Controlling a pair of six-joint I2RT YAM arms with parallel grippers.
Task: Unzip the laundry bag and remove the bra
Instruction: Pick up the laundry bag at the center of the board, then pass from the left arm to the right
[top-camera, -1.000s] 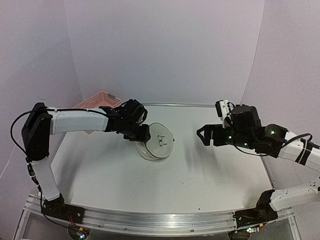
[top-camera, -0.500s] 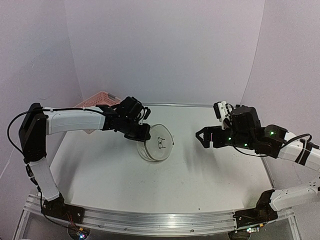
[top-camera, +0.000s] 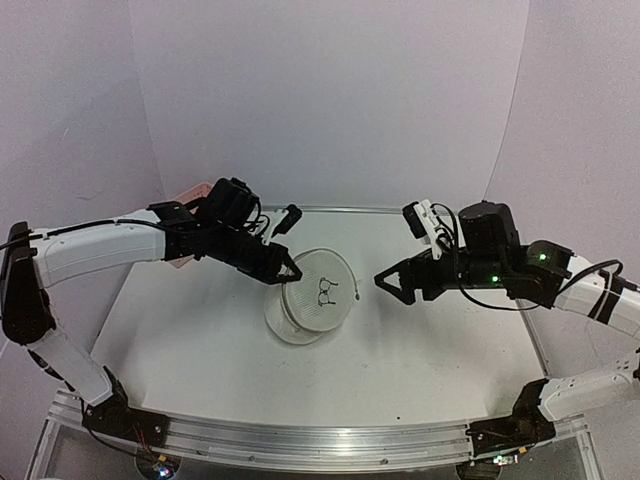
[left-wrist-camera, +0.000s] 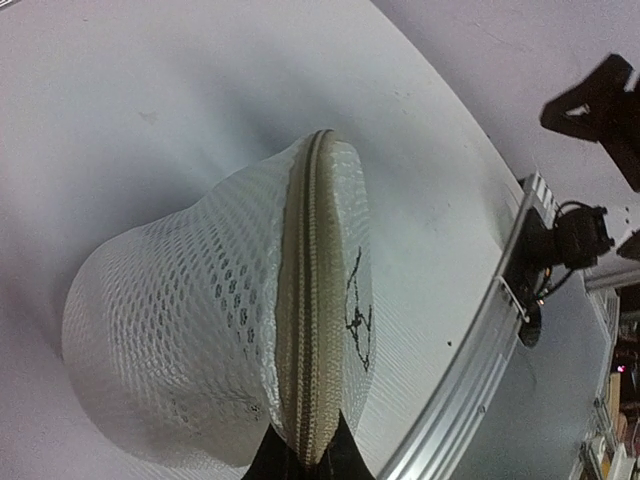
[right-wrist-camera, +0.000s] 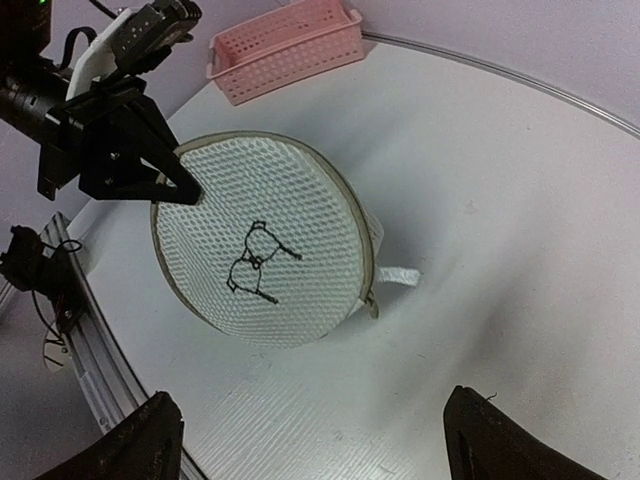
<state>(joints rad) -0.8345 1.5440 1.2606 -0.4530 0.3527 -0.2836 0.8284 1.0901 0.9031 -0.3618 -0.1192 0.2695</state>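
The laundry bag (top-camera: 316, 296) is a round white mesh case with a black glasses-like logo (top-camera: 326, 289); it stands tilted on the table. My left gripper (top-camera: 286, 271) is shut on its beige zip rim (left-wrist-camera: 306, 330) at the left edge, fingertips (left-wrist-camera: 280, 462) pinching it. From the right wrist, the bag (right-wrist-camera: 265, 235) faces me, with its zip pull (right-wrist-camera: 372, 304) and white tab (right-wrist-camera: 400, 275) at its right side. My right gripper (top-camera: 393, 284) is open and empty, to the right of the bag and apart from it. The bra is hidden.
A pink slotted basket (right-wrist-camera: 285, 45) stands at the back left, mostly behind my left arm in the top view (top-camera: 188, 193). The table's metal front rail (left-wrist-camera: 480, 340) runs along the near edge.
My left gripper has taken the bag's rim and tipped the bag up. My right gripper has moved left toward the bag.
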